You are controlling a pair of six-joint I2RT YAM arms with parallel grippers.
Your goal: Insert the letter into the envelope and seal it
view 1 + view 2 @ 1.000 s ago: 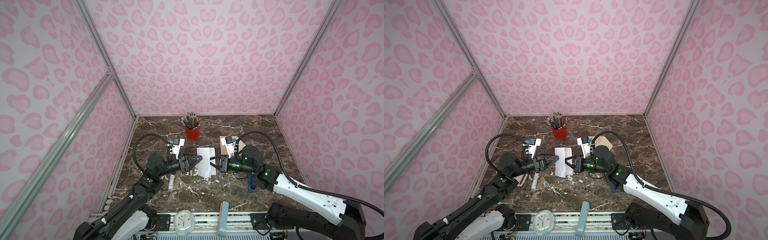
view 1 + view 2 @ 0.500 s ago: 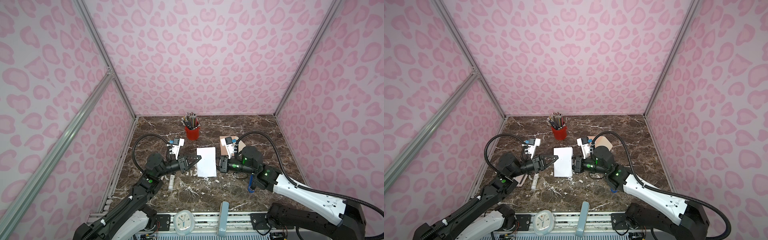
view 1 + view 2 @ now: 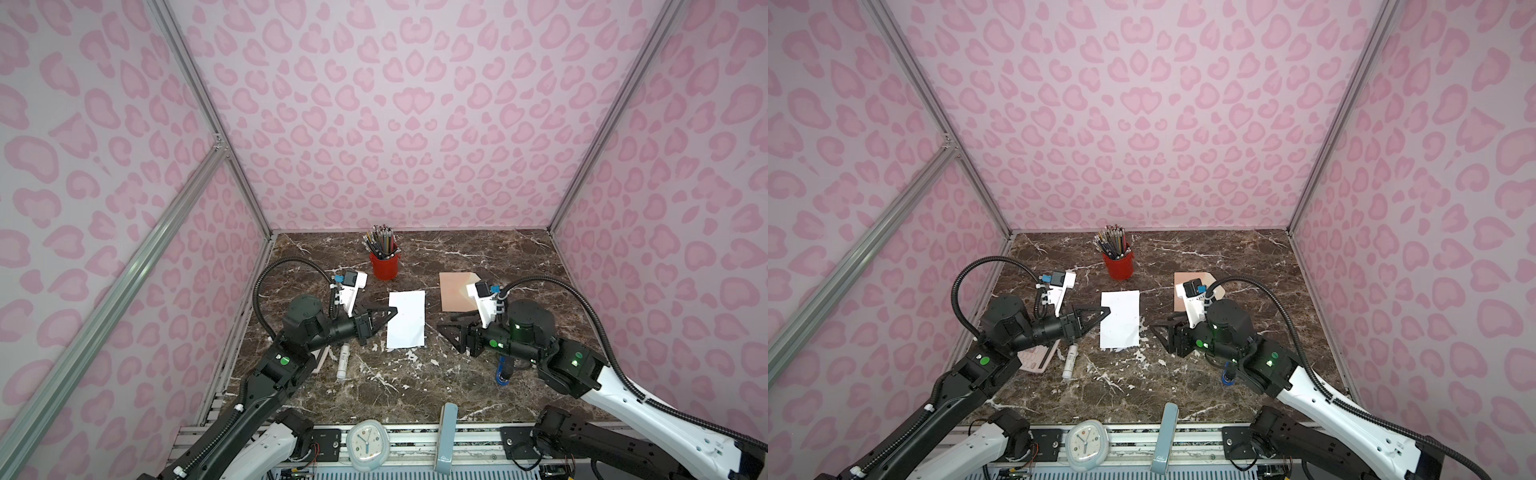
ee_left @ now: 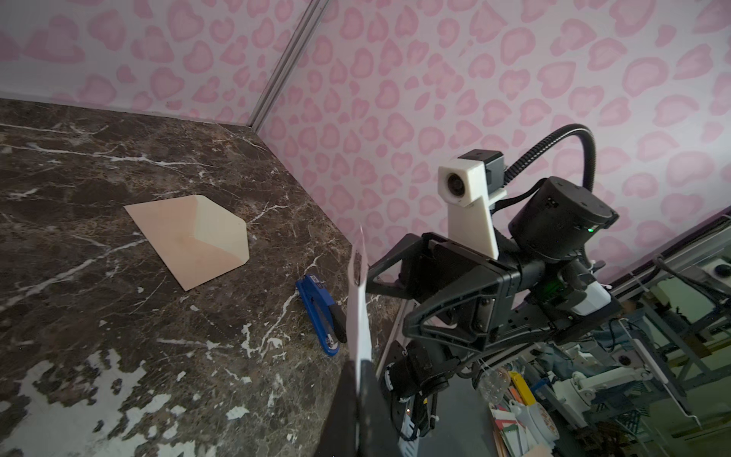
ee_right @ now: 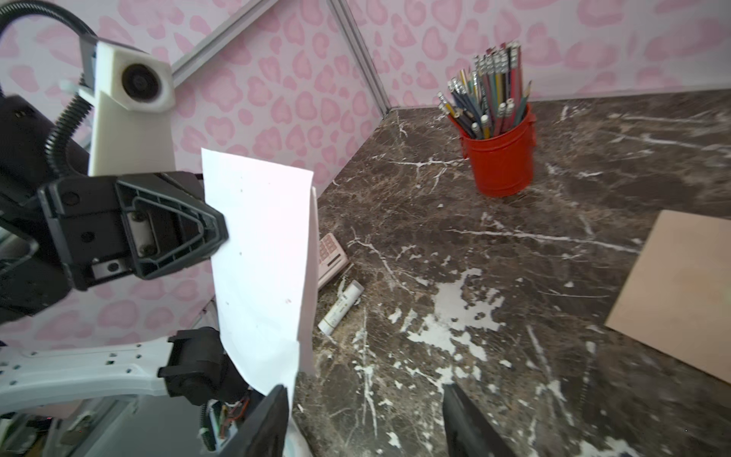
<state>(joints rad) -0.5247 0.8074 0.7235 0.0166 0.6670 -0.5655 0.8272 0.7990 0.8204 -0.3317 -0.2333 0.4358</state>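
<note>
**A:** What is seen furthest left on the table [image 3: 415, 386]?

**B:** A pink calculator [image 3: 1038, 358] is half hidden under the left arm in a top view. Its keys are shown more plainly in the right wrist view. A white glue stick [image 3: 343, 362] is laid just beside it.

**A:** And the left gripper [image 3: 392, 311]?

**B:** It is clamped on the left edge of the letter [image 3: 407, 320]. In both top views the sheet looks like a flat white rectangle near the middle of the table. Only the wrist views show it held off the table. In the right wrist view it is hung in the air from the black fingertip [image 5: 215, 233], and a second layer is seen behind its far edge. In the left wrist view it is met edge-on, pinched between the closed fingers.

**A:** What is placed behind it?

**B:** A red cup of pencils [image 3: 384, 266] is stood upright near the back wall.

**A:** How is the right gripper [image 3: 446, 331] set?

**B:** Its jaws are spread apart and nothing is held between them. In both top views a gap is left between it and the letter's right edge. In the right wrist view the sheet's lower corner is overlapped by one finger [image 5: 269, 423], so contact cannot be judged from there.

**A:** And the envelope [image 3: 453, 297]?

**B:** It is laid flat to the right of the letter, well apart from it. In both top views it is partly covered by the right wrist camera. Its paler pointed flap, folded open, is shown whole only in the left wrist view. A blue stapler [image 4: 316, 312] is laid near it in that view. From above only its end is glimpsed under the right arm.
</note>
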